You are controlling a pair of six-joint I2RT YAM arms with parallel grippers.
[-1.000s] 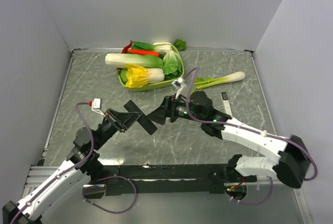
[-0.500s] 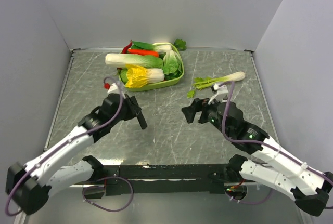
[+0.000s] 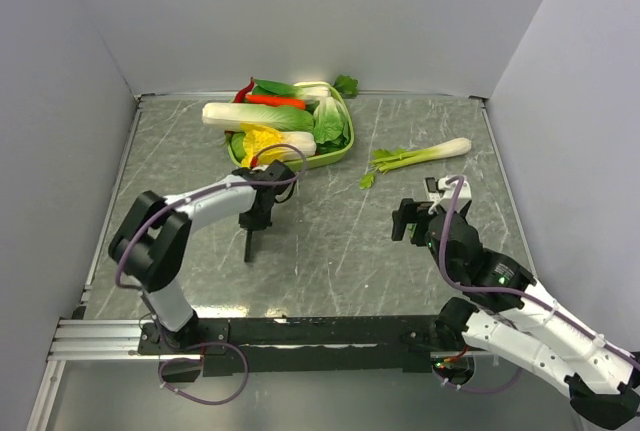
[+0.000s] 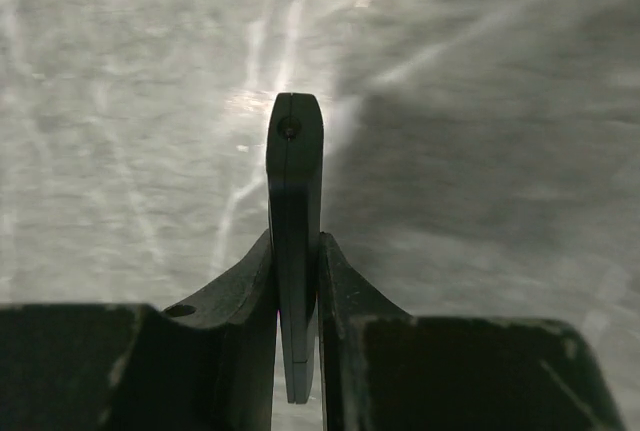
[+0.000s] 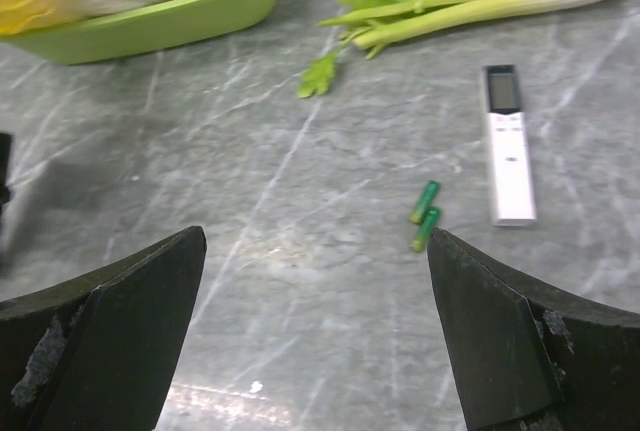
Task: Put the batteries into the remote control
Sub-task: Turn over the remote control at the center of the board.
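Observation:
My left gripper [image 3: 253,221] is shut on the black remote control [image 3: 248,243], which hangs down from it near the table, left of centre. In the left wrist view the remote [image 4: 295,181] sits edge-on between the fingers of my left gripper [image 4: 297,251]. My right gripper [image 3: 415,216] is open and empty at the right. In the right wrist view two green batteries [image 5: 425,215] lie side by side on the table just inside the right finger [image 5: 520,351] of my right gripper [image 5: 315,241]. No red or orange battery shows.
A slim white device [image 5: 508,146] lies right of the batteries, also partly visible in the top view [image 3: 432,186]. A celery stalk [image 3: 420,156] lies behind it. A green tray [image 3: 335,156] of vegetables stands at the back centre. Grey walls enclose the table.
The two grippers were close together at the centre. My left arm has lowered the remote towards the table, still holding it. My right arm has drawn away to the right, over the batteries.

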